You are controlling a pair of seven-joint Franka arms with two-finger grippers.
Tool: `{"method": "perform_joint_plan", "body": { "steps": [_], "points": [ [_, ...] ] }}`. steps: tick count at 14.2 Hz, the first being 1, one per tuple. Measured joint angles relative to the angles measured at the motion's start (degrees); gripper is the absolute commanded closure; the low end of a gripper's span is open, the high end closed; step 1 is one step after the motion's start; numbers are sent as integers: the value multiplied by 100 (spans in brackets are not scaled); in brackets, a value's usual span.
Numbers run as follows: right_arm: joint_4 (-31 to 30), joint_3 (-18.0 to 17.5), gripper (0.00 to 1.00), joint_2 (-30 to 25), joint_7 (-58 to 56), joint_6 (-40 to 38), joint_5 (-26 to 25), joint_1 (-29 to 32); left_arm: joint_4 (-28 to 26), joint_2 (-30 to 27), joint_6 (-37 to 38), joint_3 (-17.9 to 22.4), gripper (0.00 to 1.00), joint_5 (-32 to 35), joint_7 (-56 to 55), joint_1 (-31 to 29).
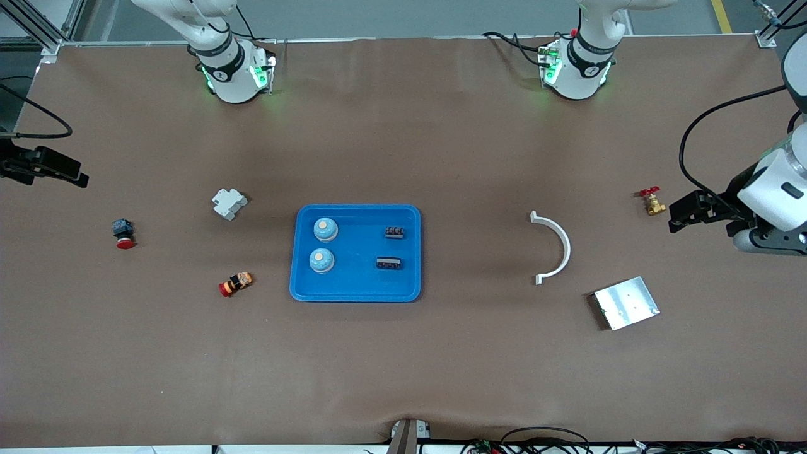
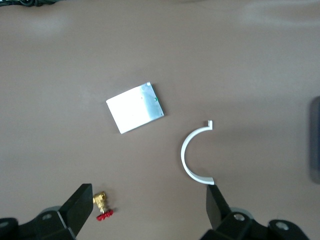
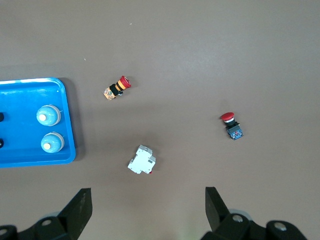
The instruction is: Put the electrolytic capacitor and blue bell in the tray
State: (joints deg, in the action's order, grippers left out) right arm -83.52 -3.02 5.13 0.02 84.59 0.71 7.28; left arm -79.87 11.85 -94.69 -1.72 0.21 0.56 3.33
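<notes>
Tray (image 1: 356, 290) sits mid-counter (image 1: 403, 366) with 2 blue bells (image 1: 325, 229) and 2 dark capacitor parts (image 1: 394, 232) already in it. Left end effector (image 2: 150, 207) hangs wide open and empty over the brass valve (image 2: 103, 206), well apart from the tray; right end effector (image 3: 148, 210) likewise, near the white breaker (image 3: 141, 160).
</notes>
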Motion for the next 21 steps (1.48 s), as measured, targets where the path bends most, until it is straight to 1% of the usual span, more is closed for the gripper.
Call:
{"method": "perform_joint_plan", "body": {
  "steps": [2, 5, 10, 14, 21],
  "points": [
    [0, -1, 0, 0, 0, 0, 1, 0, -7, -133, 201, -4, 0, 0, 0, 20],
    [0, -1, 0, 0, 0, 1, 1, 0, -26, -244, 264, -3, 0, 0, 0, 20],
    [0, -1, 0, 0, 0, 1, 1, 0, -46, -261, 285, -3, 0, -58, 0, 20],
    [0, -3, 0, 0, 0, 1, 2, 0, -54, -369, 467, -3, 0, -127, 0, 20],
    [0, -2, 0, 0, 1, 1, 2, 0, -226, -446, 503, 4, 0, -139, 0, 6]
  ]
}}
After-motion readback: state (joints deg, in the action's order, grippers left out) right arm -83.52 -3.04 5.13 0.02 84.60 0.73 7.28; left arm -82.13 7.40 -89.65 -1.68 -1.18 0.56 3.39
